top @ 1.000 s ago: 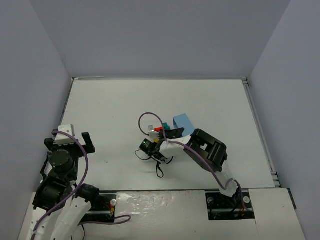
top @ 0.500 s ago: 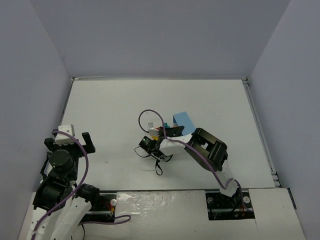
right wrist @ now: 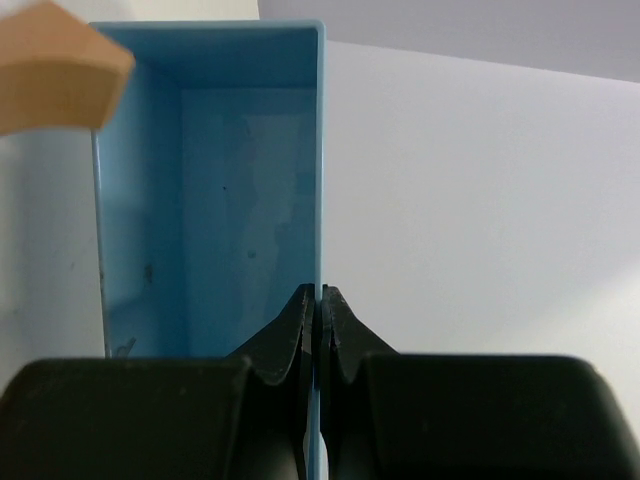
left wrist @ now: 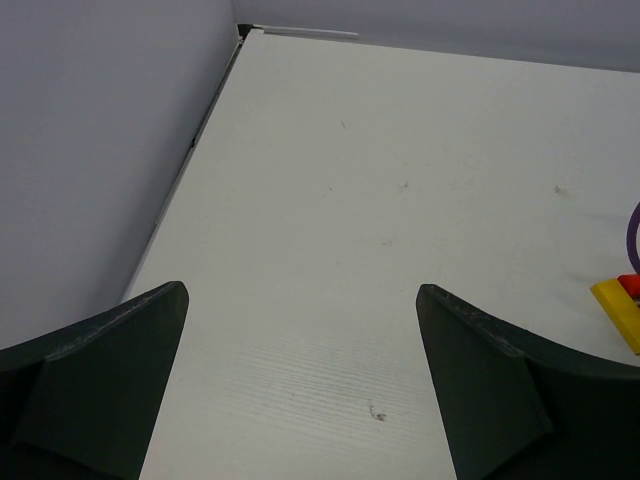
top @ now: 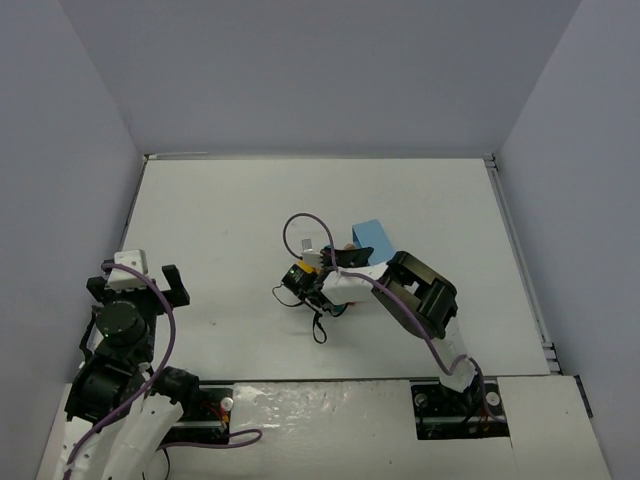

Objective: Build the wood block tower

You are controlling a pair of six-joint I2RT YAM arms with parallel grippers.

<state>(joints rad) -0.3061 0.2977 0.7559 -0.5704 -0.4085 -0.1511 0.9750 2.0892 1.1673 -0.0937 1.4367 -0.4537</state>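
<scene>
My right gripper (right wrist: 320,296) is shut on the thin side wall of the light-blue bin (right wrist: 210,200), whose inside shows no blocks. From above, the bin (top: 372,236) is at mid-table, with the right gripper (top: 350,257) at its near-left side. Pieces of the wood block tower lie loose around that wrist: a tan block (right wrist: 55,65) just outside the bin's far-left corner, a yellow block (top: 312,268), and a bit of teal (top: 338,308) under the arm. No stacked tower shows. My left gripper (left wrist: 300,300) is open over bare table at the near left (top: 135,283), with a yellow block (left wrist: 620,312) at its view's right edge.
A purple cable (top: 300,225) loops over the right wrist. A black cable end (top: 318,335) trails on the table in front of it. Grey walls enclose the white table (top: 230,210) on three sides. The left wall (left wrist: 90,150) runs close beside my left gripper.
The right wrist has turned and shifted slightly right while holding the bin, which moved a little toward the back. The red and teal blocks beside it are now mostly covered. The left arm is still.
</scene>
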